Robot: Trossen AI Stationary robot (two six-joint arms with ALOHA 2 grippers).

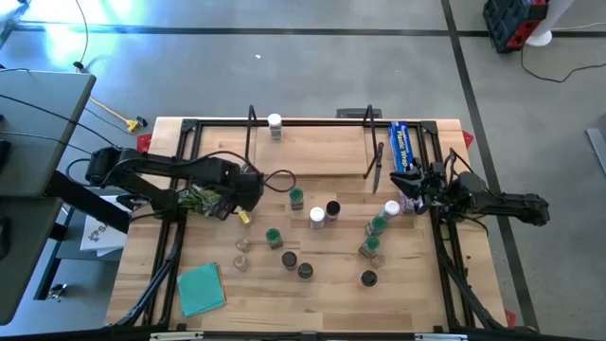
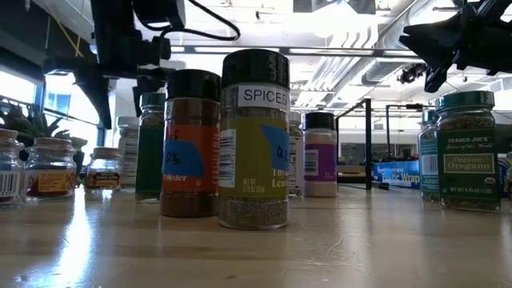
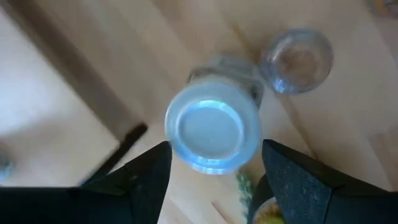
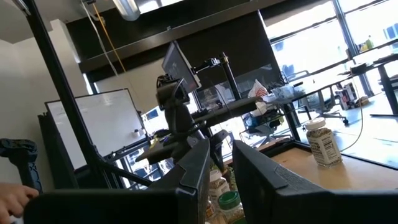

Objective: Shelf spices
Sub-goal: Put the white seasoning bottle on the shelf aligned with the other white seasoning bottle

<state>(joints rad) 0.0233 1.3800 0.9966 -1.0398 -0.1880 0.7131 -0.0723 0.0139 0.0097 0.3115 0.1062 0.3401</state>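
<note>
Hovering over the counter's (image 1: 417, 284) left half, the left gripper (image 3: 214, 171) points straight down with its fingers (image 3: 146, 177) spread wide and nothing between them; just past their tips, in the left wrist view, stands a white-lidded jar (image 3: 213, 132) with a clear-topped jar (image 3: 296, 60) close beside it. Seen from above, that gripper (image 1: 248, 185) sits over the left part of the counter, in front of the shelf's left end. The shelf runs along the far edge and carries one white-lidded jar (image 1: 275, 124) at its back, while a blue box (image 1: 403, 145) lies at its right end. The other spices (image 1: 312, 237) are scattered upright across the middle of the counter, green, black and white lids mixed, none of them on the shelf. A teal cloth (image 1: 201, 288) lies flat near the front left. The right gripper (image 1: 414, 186) hangs above the counter's right side, just beside a white-lidded jar (image 1: 391, 209); its fingers (image 4: 196, 168) stand only a narrow gap apart, seemingly with nothing in them, though the view there is poor.
</note>
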